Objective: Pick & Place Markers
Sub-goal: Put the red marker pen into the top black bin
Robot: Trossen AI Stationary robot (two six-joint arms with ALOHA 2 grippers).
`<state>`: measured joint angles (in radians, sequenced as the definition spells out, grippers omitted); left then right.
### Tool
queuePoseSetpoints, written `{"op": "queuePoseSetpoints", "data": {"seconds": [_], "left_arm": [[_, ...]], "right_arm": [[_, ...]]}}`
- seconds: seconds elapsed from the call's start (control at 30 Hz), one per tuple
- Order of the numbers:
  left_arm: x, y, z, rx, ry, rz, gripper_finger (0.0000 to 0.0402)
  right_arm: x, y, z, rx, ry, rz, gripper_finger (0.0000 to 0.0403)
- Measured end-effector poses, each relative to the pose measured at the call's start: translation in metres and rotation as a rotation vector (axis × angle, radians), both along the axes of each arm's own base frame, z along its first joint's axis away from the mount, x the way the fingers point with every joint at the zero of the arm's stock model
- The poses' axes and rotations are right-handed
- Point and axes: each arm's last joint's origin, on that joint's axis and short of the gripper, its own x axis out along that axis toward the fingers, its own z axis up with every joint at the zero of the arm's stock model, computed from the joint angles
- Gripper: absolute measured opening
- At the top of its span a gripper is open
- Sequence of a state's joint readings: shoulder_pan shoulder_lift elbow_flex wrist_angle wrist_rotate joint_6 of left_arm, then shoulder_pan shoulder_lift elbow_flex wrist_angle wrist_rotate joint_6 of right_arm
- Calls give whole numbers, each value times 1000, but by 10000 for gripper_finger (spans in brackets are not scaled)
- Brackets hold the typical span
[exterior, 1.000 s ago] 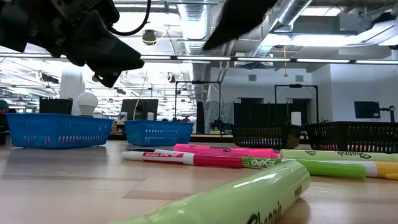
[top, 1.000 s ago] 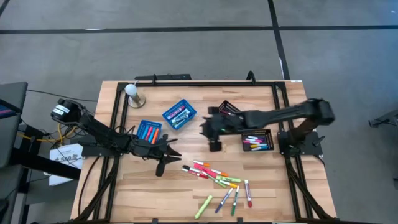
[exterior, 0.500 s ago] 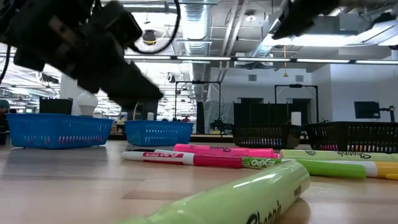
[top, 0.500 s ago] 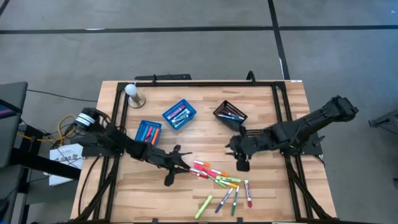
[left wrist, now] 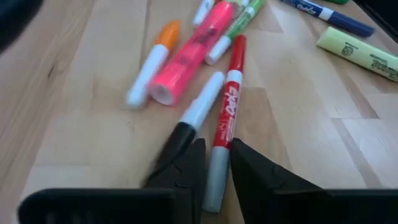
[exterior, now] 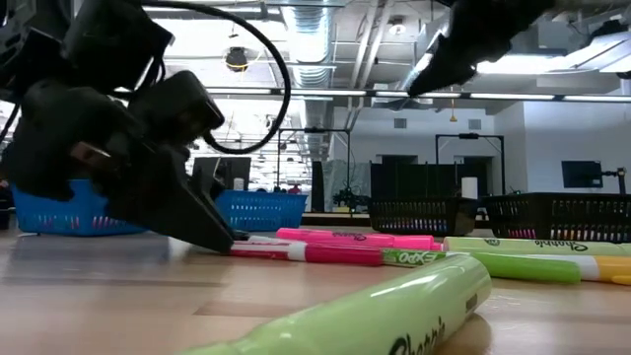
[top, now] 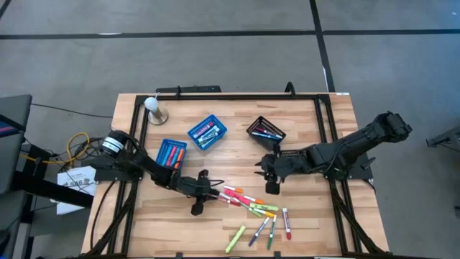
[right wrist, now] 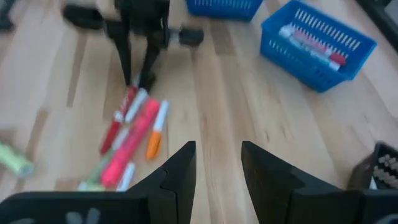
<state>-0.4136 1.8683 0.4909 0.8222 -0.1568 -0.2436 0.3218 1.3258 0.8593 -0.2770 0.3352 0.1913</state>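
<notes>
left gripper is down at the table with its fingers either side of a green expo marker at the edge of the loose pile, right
Not quite: the marker is red, not green. The left wrist view shows the left gripper down at the table, its open fingers either side of a red Expo marker at the edge of the loose pile.

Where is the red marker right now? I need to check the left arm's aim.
In the left wrist view the red marker lies on the table between the left gripper's open fingers, beside a pink marker.
</notes>
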Motion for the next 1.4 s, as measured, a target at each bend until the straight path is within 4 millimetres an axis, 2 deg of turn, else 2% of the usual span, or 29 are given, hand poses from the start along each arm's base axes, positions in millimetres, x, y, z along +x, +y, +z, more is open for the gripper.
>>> {"op": "queuePoseSetpoints", "data": {"seconds": [0.17,0.43,0.63,0.73,0.97,1.17,1.3,1.4], "left_arm": [[2,2,-3,6,0,17,72],[2,5,5,8,-18,40,70],[1,6,2,22,17,40,34],[1,6,2,11,19,46,28],[0,6,1,4,30,47,95],[0,6,2,3,30,45,109],[1,7,1,4,31,49,89],[0,7,1,26,28,42,50]], "right_arm": [[3,-2,2,42,-18,23,118],[3,-2,1,44,-13,44,118],[3,-2,1,44,-13,45,118],[3,-2,1,44,-12,48,118],[3,-1,1,44,-12,48,118],[3,-1,1,44,-12,48,118],[3,-1,1,44,-12,48,118],[3,-1,1,44,-12,48,118]]}}
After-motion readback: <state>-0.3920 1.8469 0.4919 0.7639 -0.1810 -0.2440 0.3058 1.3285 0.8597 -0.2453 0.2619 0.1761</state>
